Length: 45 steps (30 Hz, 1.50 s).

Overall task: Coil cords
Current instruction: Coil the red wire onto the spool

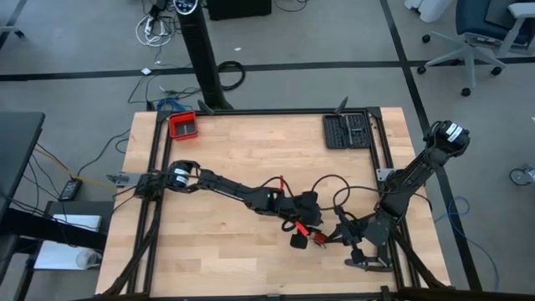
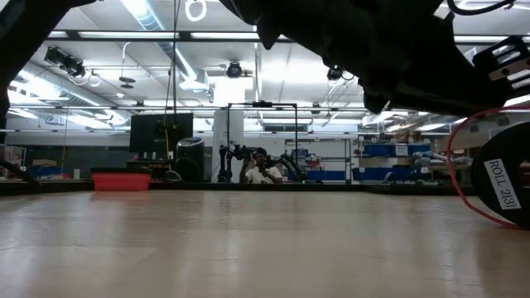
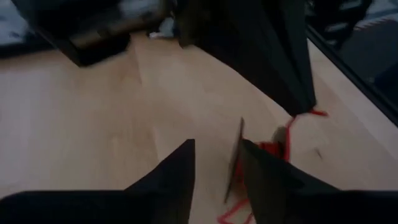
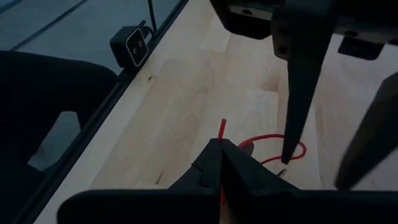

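Light wood table (image 1: pixel 217 159) w/ black frame carried red tray (image 1: pixel 183 125) & black case (image 1: pixel 347 130) at far edge; thin red cord (image 1: pixel 311 236) was held up near front-right.

We see the thin red cord (image 1: pixel 308 235) held in loose loops above the bench near its front edge.

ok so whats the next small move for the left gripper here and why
Probably close the left gripper back onto the red cord. Its fingers stand open with the cord bundled in the air just beside them, while the right gripper is shut on the cord's other end. With one end pinned, regripping the loose part would let the left arm wind another loop.
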Each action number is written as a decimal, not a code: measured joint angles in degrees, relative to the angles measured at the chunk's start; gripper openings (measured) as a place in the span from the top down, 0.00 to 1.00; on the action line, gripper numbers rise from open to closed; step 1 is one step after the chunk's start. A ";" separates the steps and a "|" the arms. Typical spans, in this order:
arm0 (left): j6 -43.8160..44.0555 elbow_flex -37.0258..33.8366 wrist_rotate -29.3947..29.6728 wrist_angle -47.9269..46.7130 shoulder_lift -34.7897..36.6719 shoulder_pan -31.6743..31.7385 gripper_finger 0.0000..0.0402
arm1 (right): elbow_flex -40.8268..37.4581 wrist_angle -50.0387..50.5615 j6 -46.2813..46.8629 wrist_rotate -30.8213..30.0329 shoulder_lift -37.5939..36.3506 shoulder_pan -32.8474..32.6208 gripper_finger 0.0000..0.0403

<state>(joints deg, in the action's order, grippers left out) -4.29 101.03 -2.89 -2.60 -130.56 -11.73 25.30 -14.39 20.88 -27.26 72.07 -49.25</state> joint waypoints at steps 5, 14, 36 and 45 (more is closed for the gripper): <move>0.09 0.00 -0.85 0.60 0.00 -0.06 0.66 | 0.00 0.00 0.02 -0.02 0.01 -0.15 1.00; 4.06 -0.02 -2.78 1.56 -2.08 -0.80 0.66 | 0.00 -0.04 -0.02 -0.09 0.02 -0.15 0.99; 3.49 0.11 -0.88 0.96 -3.74 -2.25 0.98 | 0.00 -0.04 -0.08 -0.33 0.02 -0.20 1.00; 5.17 0.11 0.93 -0.12 -3.74 -2.25 1.00 | 0.00 1.84 0.04 -0.31 -0.45 -1.37 1.00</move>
<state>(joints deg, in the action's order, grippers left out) 0.88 101.14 -1.97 -2.71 -134.30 -13.98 25.30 -12.55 20.92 -27.58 71.62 -50.63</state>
